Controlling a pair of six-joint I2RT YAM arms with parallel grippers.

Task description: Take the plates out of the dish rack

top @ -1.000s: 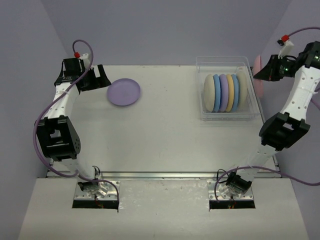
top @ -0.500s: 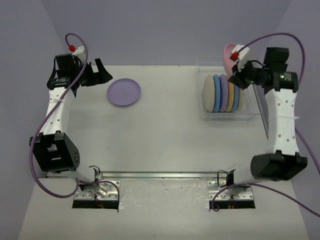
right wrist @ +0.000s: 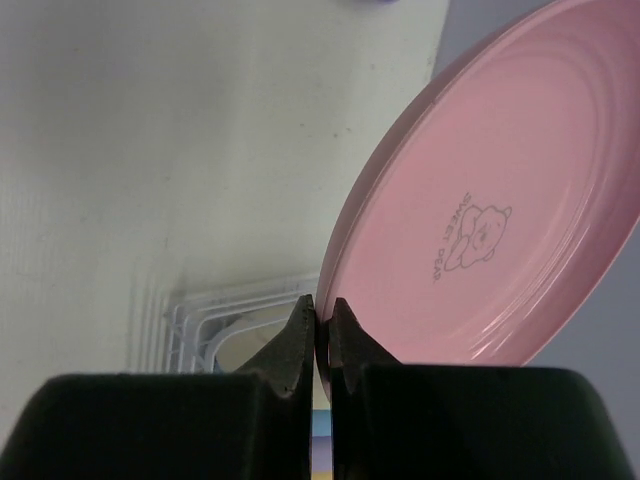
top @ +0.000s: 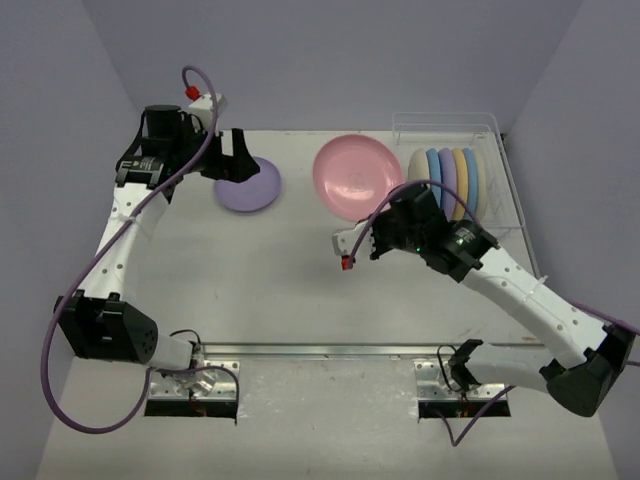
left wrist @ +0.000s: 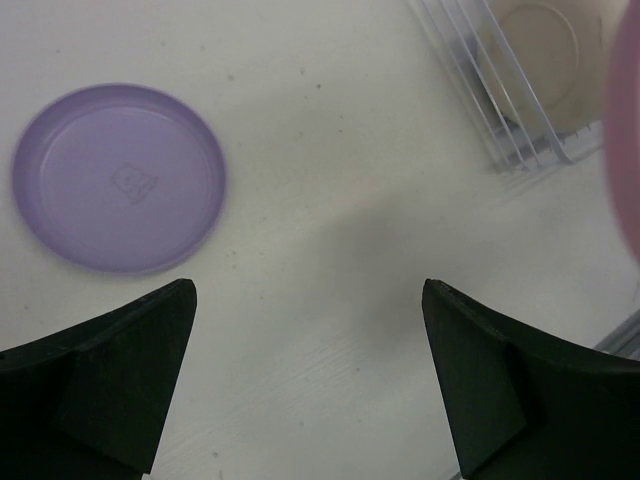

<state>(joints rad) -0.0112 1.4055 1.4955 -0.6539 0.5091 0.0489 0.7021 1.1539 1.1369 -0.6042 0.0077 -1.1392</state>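
Observation:
My right gripper (top: 392,208) is shut on the rim of a pink plate (top: 357,175), held above the table left of the dish rack (top: 506,180); in the right wrist view the plate (right wrist: 500,220) is pinched between my fingertips (right wrist: 320,318). Several plates, cream (top: 418,186), blue, lavender and yellow, stand on edge in the clear rack. A lavender plate (top: 249,185) lies flat on the table at the back left, also in the left wrist view (left wrist: 118,176). My left gripper (top: 236,157) hovers open and empty beside it (left wrist: 310,330).
The rack's corner with the cream plate shows in the left wrist view (left wrist: 530,150). The white table (top: 300,280) ends at a metal rail at the front. Purple cables loop from both arms.
My right arm swung from over the rack leftward with the pink plate, now left of the rack. My left gripper moved right, toward the lavender plate.

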